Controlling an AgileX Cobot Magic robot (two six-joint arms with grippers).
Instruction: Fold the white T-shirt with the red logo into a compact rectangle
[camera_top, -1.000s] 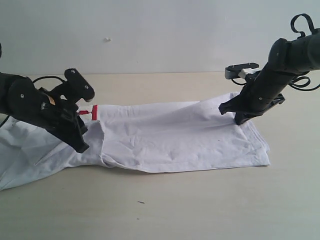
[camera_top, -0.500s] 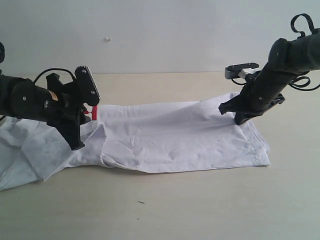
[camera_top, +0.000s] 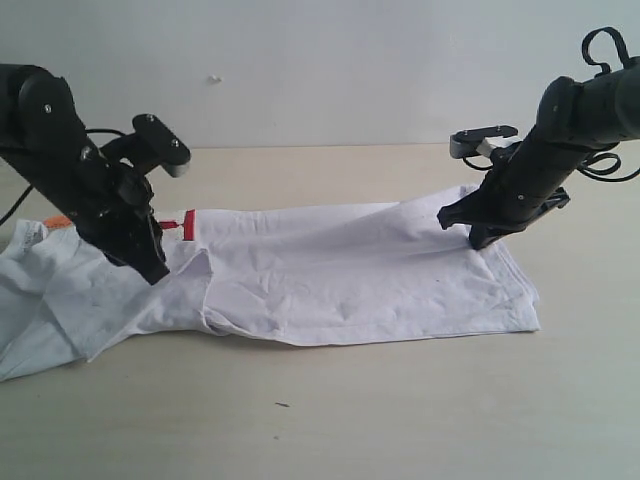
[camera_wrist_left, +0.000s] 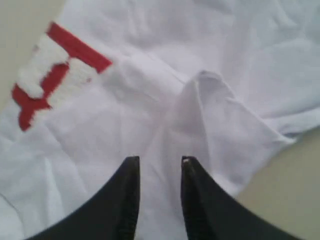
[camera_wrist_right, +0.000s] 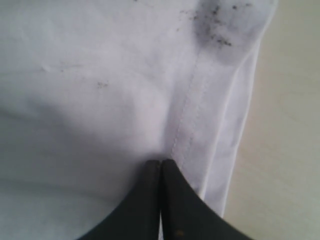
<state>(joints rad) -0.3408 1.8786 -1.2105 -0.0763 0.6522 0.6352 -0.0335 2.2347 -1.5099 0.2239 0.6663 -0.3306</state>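
One white T-shirt (camera_top: 350, 280), partly folded into a long band on the surface (camera_top: 400, 420), cross-folds outstanding; left claw (camera_wrist_left: 160, 160) narrowly parted, empty; right claw (camera_wrist_right: 160, 162) pinched shut on it.

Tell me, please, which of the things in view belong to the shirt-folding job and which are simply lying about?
Part of the job:
white T-shirt
red logo
left jaws, apart above the shirt
right jaws, shut on its edge

Just lying about:
dark speck on the table
small mark on the wall
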